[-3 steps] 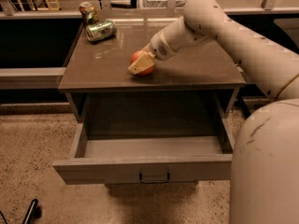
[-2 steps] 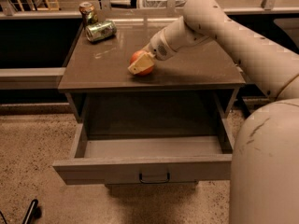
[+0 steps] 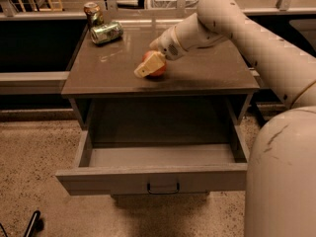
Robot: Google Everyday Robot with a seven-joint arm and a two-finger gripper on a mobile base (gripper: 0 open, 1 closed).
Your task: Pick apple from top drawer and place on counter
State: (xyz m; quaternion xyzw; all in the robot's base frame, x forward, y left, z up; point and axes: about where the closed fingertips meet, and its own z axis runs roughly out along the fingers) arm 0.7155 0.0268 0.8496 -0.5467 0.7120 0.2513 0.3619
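Note:
The apple point(image 3: 159, 71), red-orange, rests on the counter point(image 3: 212, 73) near its front middle. My gripper point(image 3: 148, 69) reaches in from the right and is open at the apple, with one cream finger point(image 3: 146, 66) lying across its front. The arm point(image 3: 222, 19) stretches over the right side of the counter. The top drawer point(image 3: 98, 179) is pulled open below the counter. Its inside shows nothing in it, and its dark pull handle point(image 3: 163, 188) is at the front.
A crushed green can point(image 3: 107, 32) lies on the counter's back left corner, with an upright can point(image 3: 92, 11) behind it. My robot body point(image 3: 281, 181) fills the lower right. Speckled floor point(image 3: 34, 147) surrounds the cabinet.

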